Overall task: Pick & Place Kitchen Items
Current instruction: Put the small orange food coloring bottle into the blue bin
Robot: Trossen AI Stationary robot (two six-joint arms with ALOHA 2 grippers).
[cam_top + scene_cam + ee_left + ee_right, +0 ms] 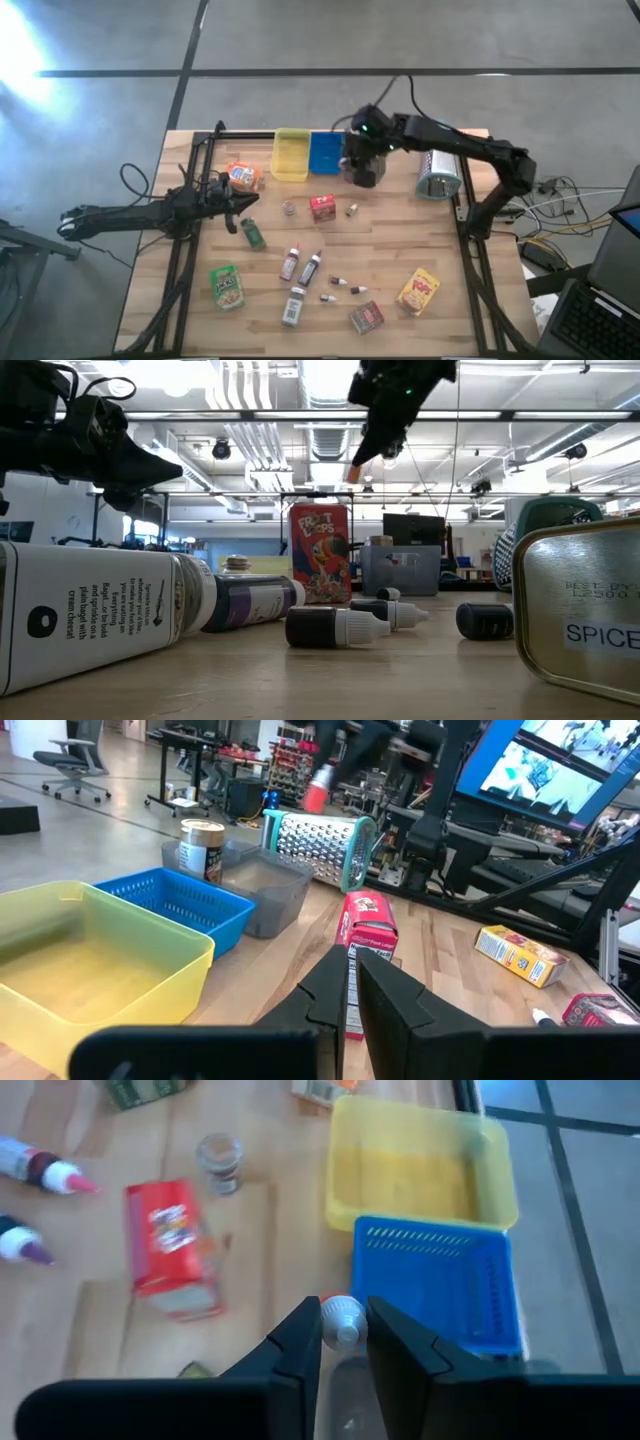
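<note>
While raised, right claw [343, 1342] over trays [436, 1285]

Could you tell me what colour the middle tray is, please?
Blue rectangular plastic tray, clearest in the right wrist view.

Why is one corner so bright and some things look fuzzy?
High view: light glares on the floor at the upper left corner. Low view: the nearest white bottle and the spice tin look big and soft, and the ceiling lights wash out. Right wrist view: the red box is smeared, while the small bottle in the right tool stays clearer.
</note>
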